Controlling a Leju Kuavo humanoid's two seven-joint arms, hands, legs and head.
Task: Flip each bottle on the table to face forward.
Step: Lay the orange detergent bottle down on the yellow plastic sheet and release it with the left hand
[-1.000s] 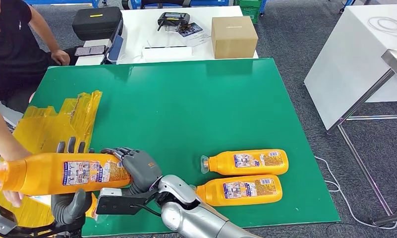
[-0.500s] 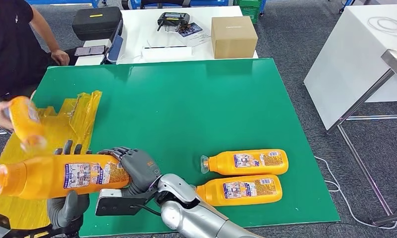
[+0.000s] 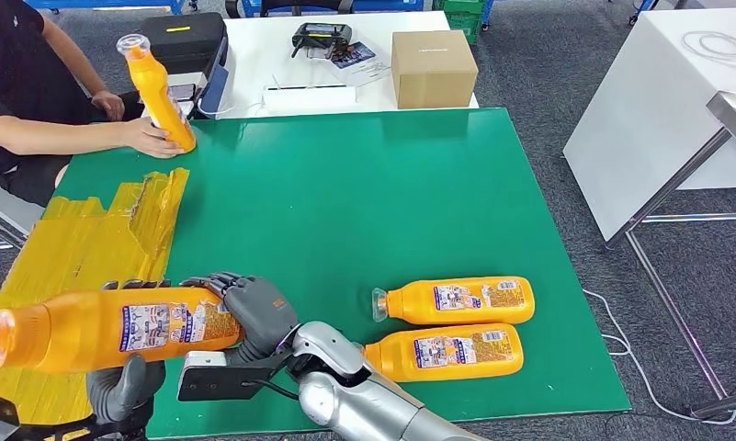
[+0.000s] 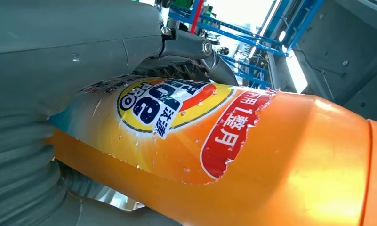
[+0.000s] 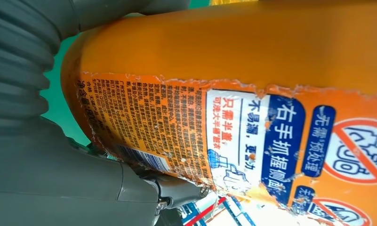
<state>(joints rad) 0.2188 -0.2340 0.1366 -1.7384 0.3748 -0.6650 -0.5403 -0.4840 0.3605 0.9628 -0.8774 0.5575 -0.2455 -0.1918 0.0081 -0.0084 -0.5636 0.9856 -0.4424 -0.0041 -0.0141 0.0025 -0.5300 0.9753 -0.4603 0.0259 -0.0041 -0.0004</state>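
Taking the green table (image 3: 345,202) as the landmark and reading from its left edge: the held bottle (image 3: 116,326) hangs over the table's near-left corner, partly above the yellow plastic sheet (image 3: 88,239) that drapes that corner. Its long axis runs side to side, cap end out past the table's left edge, base toward the middle. The left hand (image 3: 125,381) cups it from below, its fingers (image 3: 139,284) curling over the far side; the right hand (image 3: 254,308) wraps the base end — so both hands grip the one bottle. In the head view the small-print back label faces up, and the left wrist view shows the bright logo label on the underside, and a handover from the right hand to the left seems to be what the coming move calls for; the right hand, at the base, looks set to let go while the left takes the bottle. At the table's far-left corner a person's hand (image 3: 152,138) steadies a tilted bottle (image 3: 157,87), cap up. Further right, near the table's front edge, two lying bottles rest close together and parallel, caps pointing left: the farther bottle (image 3: 456,300) and the nearer bottle (image 3: 447,352), both showing similar small-print labels — probably not yet flipped. Beyond the table's far edge sits a cardboard box (image 3: 433,66), closed, so its contents cannot be told.
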